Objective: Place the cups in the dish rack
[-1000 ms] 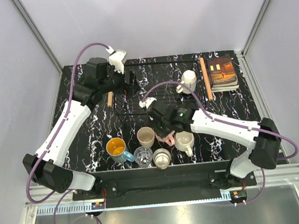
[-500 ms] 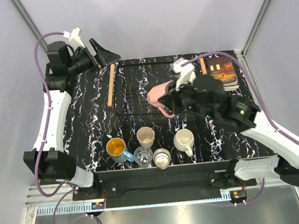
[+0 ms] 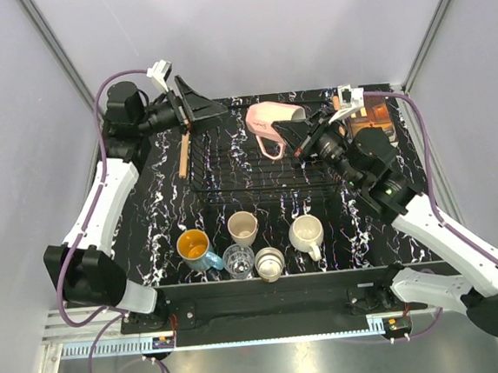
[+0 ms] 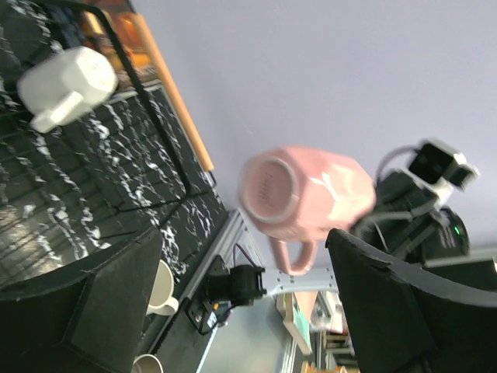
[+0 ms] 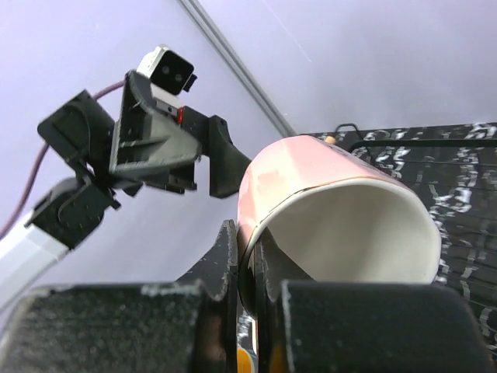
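My right gripper (image 3: pixel 297 133) is shut on the rim of the pink mug (image 3: pixel 273 121) and holds it tipped on its side, high above the far part of the black wire dish rack (image 3: pixel 247 165). In the right wrist view one finger sits inside the rim and one outside, at the gripper (image 5: pixel 260 268) on the mug (image 5: pixel 342 210). My left gripper (image 3: pixel 200 109) is open and empty, raised over the rack's far left corner, facing the mug (image 4: pixel 311 190). A white mug (image 4: pixel 66 81) lies in the rack. Several cups stand in front: blue mug (image 3: pixel 194 246), cream cup (image 3: pixel 243 228), glass tumbler (image 3: pixel 238 261), white cup (image 3: pixel 270 263), cream mug (image 3: pixel 306 234).
The rack's left wooden handle (image 3: pixel 183 154) lies beside my left arm. An orange-brown book (image 3: pixel 374 121) lies at the back right, partly hidden by my right arm. Grey walls close in the table on three sides.
My right arm has lifted the pink mug from the front row up and back over the rack. My left gripper rose from the rack's left end, then shifted right toward the mug.
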You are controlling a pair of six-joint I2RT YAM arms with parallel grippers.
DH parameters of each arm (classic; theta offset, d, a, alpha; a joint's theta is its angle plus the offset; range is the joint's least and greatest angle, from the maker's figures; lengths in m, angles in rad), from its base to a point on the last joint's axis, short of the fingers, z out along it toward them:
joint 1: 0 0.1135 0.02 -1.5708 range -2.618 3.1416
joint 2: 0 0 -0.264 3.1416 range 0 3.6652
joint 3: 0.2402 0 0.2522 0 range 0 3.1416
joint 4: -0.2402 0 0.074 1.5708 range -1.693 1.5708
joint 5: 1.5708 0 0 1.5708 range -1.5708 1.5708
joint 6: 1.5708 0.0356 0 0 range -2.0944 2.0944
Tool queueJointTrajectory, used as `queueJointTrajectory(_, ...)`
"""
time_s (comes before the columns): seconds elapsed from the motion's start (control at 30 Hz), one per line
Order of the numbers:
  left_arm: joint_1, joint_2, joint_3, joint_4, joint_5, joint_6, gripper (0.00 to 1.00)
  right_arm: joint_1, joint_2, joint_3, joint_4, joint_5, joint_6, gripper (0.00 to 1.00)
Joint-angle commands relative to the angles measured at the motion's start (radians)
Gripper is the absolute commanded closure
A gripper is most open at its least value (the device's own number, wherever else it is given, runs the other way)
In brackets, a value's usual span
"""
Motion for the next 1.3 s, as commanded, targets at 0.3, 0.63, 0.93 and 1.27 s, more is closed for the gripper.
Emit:
queueJointTrajectory(0.3, -0.048, -0.092, -0.072, 0.071, 0.029, -0.021, 0.12, -0.126, 0.142, -0.017, 0.541, -0.165, 0.323, 1.0)
queueJointTrajectory(0.63, -0.08, -0.063, -0.058, 0.034, -0.011, -0.001, 0.13, -0.129, 0.301, -0.025, 0.736, -0.248, 0.474, 1.0)
queueJointTrajectory(0.93, -0.106, -0.049, -0.067, 0.041, -0.014, -0.007, 0.15, -0.127, 0.371, 0.034, 0.751, -0.33, 0.484, 1.0)
queueJointTrajectory(1.27, -0.114, -0.052, -0.079, 0.031, -0.018, 0.023, 0.17, -0.127, 0.386, 0.1, 0.709, -0.366, 0.472, 1.0)
